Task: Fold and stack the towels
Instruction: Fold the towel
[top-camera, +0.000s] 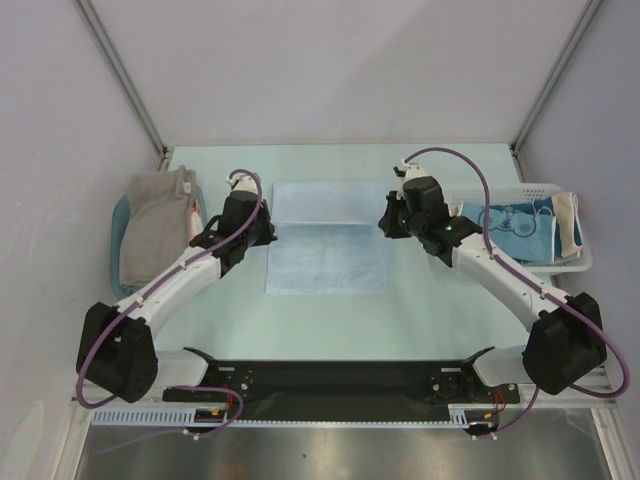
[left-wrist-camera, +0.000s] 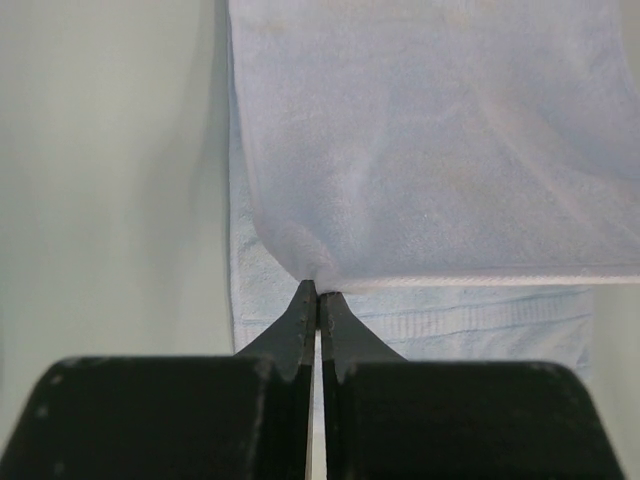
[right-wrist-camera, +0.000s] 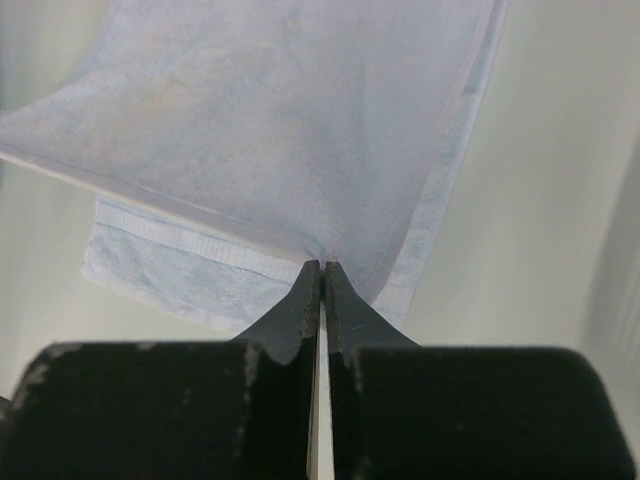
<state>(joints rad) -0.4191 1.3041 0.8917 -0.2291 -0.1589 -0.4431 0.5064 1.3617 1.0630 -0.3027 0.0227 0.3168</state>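
Observation:
A plain light blue towel (top-camera: 325, 255) lies spread in the middle of the table, its far part doubled over toward me. My left gripper (top-camera: 270, 230) is shut on the left corner of that raised layer, and my right gripper (top-camera: 386, 222) is shut on the right corner. In the left wrist view the towel (left-wrist-camera: 430, 150) hangs from the pinched tips of the left gripper (left-wrist-camera: 318, 288), with the lower layer flat beneath. The right wrist view shows the same towel (right-wrist-camera: 270, 130) in the right gripper (right-wrist-camera: 322, 265). A folded grey-beige towel (top-camera: 155, 232) rests at the left.
The grey-beige towel sits on a shallow teal tray (top-camera: 117, 225) at the table's left edge. At the right stands a white mesh basket (top-camera: 580, 262) holding a dark teal patterned towel (top-camera: 520, 225). Grey walls close in the back and sides.

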